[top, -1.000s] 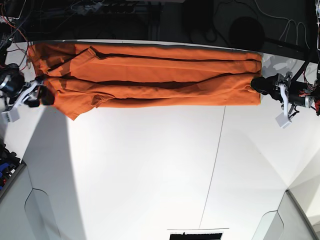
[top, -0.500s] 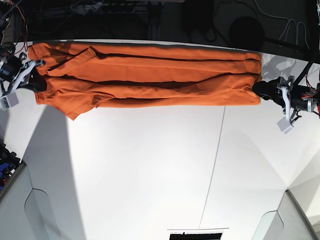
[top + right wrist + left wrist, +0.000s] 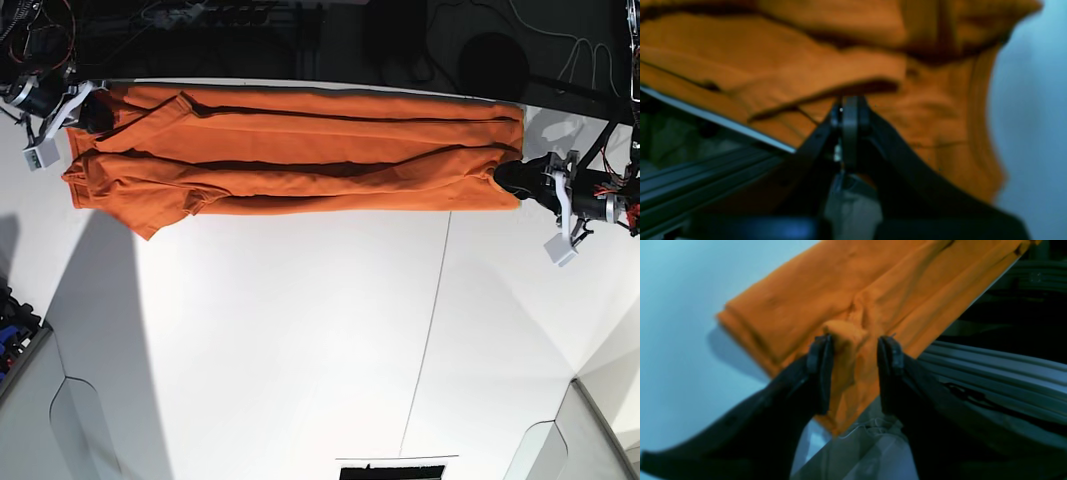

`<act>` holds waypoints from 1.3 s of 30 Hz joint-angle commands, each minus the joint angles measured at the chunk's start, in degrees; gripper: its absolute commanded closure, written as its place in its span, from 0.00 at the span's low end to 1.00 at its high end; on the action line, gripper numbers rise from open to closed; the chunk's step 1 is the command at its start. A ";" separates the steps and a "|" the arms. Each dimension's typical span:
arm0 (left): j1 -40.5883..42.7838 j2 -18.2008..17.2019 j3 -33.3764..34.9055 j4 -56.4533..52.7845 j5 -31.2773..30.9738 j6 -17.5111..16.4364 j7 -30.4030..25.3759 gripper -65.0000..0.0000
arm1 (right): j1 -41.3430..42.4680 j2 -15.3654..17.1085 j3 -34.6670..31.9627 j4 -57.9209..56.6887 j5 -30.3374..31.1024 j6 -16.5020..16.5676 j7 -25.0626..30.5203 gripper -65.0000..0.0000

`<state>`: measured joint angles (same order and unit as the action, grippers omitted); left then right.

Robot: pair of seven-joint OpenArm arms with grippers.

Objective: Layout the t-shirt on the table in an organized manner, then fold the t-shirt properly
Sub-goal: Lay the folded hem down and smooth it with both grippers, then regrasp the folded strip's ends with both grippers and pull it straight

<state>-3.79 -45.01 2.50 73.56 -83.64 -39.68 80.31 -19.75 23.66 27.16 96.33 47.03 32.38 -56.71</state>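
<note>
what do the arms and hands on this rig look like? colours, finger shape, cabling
Both hands are black with white parts. The left hand has two dark, curved fingers that taper to flat, ridged pads. The right hand has matching black fingers. In the base view, each hand carries a white bracket and a small white block. Red and black wires run along the left arm.
</note>
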 commanded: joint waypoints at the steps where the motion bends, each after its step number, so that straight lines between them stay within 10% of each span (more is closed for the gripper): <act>1: -0.92 -1.46 -0.70 0.79 -1.36 -0.32 -0.31 0.62 | 0.22 0.94 -0.74 0.26 0.42 0.63 2.12 1.00; 17: -1.46 0.22 -0.72 0.79 -1.36 -0.32 -0.31 0.62 | 13.44 0.98 -9.62 -8.66 -8.94 -0.24 7.21 1.00; 26: -4.52 -1.22 -0.72 0.76 -1.36 -0.32 -0.31 0.62 | 17.20 1.09 -8.98 -3.63 -4.55 -0.66 1.49 1.00; 31: -3.98 -2.73 -0.70 0.76 -1.36 -0.32 -0.31 0.62 | 17.49 1.16 -7.61 -0.33 -4.59 -0.66 3.17 0.64; 39: -1.62 -3.58 -0.70 0.79 -1.36 -0.32 -0.31 0.62 | 24.26 0.92 -7.78 -4.35 -8.00 -2.03 9.62 0.61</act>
<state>-4.40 -47.29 2.50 73.60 -83.53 -39.68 80.55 3.44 23.53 18.92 90.98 38.26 30.50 -48.66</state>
